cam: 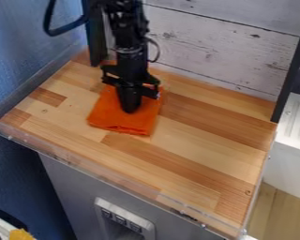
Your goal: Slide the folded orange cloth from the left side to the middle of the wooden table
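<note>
Orange cloth [108, 116] lies near the tabletop's [196, 161] far left, pincer [130, 108] down over it. Can't tell whether the pincer is clenched or grasping.

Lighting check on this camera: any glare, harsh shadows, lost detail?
Camera view: soft, fairly even light on the wooden surface, no harsh shadows; black gripper loses detail in its dark tones against the orange cloth; small glints on the clear edging; blue wall darker lower down.
</note>
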### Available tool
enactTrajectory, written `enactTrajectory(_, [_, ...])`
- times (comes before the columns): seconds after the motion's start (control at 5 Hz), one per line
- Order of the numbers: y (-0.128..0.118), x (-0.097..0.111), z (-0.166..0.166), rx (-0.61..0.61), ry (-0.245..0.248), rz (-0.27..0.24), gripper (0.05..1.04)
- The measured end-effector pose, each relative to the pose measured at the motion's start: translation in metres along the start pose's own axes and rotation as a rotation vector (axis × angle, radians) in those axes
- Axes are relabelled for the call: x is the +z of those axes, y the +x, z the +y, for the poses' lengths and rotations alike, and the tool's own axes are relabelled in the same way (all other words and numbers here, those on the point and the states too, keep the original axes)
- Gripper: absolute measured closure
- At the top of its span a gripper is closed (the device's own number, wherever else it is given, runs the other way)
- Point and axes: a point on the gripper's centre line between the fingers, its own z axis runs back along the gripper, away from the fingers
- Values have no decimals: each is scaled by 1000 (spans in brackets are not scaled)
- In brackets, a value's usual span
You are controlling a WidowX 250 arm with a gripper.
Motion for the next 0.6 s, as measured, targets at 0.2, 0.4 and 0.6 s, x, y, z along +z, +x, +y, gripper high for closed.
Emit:
enactTrajectory(0.2, [14,-2,-12,4,-1,6,1024])
enactTrajectory(0.4, [24,-1,-22,9,0,-9,1024])
enactTrajectory(0.6, [27,0,-35,5,1,-22,1024])
